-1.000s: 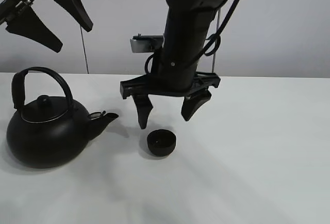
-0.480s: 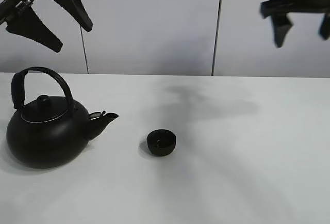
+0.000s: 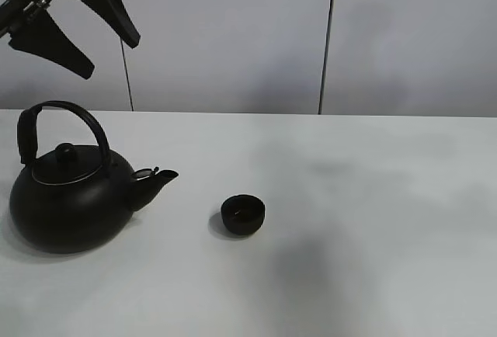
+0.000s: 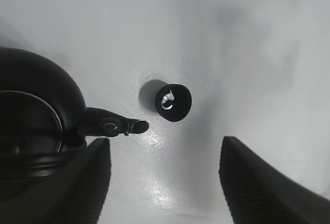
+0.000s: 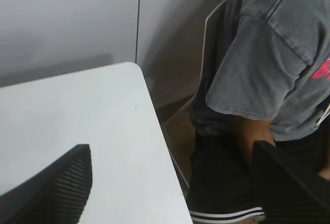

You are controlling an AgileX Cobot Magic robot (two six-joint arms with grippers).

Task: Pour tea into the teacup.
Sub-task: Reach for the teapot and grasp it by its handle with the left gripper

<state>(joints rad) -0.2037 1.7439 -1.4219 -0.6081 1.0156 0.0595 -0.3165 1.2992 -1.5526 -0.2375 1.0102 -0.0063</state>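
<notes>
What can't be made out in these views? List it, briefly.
The kettle contents: the lid hides them in the exterior high view.
The teacup inside: too small and dark, with glare in the left wrist view.
The right gripper: outside the exterior high view; the right wrist frame edge cuts its fingers.
The person: head cut off by the right wrist frame edge.

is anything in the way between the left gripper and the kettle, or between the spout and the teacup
Nothing visible. The left gripper hangs open above the kettle with only air between them, and no object lies on the table between the kettle's spout and the teacup.
</notes>
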